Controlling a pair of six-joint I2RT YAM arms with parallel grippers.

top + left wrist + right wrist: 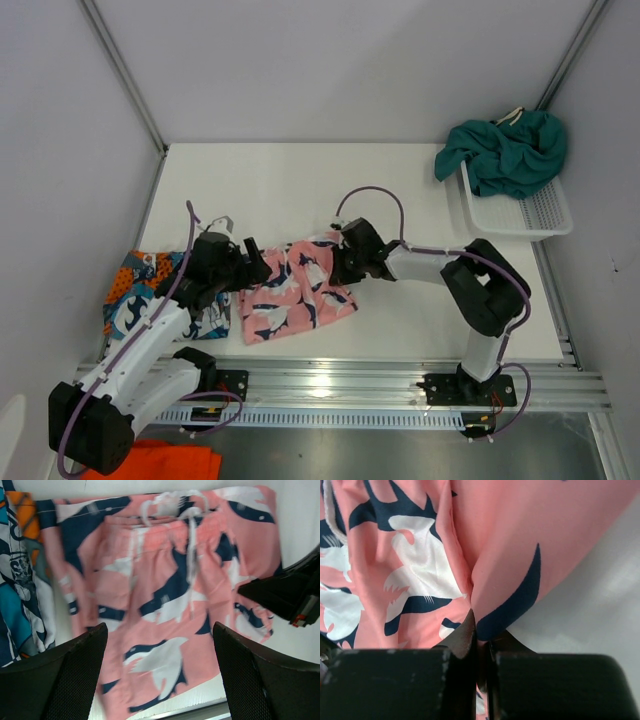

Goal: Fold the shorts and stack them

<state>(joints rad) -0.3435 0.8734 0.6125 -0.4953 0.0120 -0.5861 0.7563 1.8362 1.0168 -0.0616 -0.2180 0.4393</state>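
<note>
Right gripper (481,636) pinching pink shark shorts (420,575) edge; left gripper (158,647) agape above.

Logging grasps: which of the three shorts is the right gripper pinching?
The pink shark-print shorts, mid-table, pinched by the right gripper. The blue-orange pair lies far left; the teal pair sits on the basket.

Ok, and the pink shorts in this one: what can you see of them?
The pink shorts are thin soft fabric printed with navy and white sharks, with a gathered waistband and white drawstring. They lie spread, slightly wrinkled, on the white table near its front edge. The right gripper is shut on a pinched fold at one edge; the open left gripper hovers over the other side.
</note>
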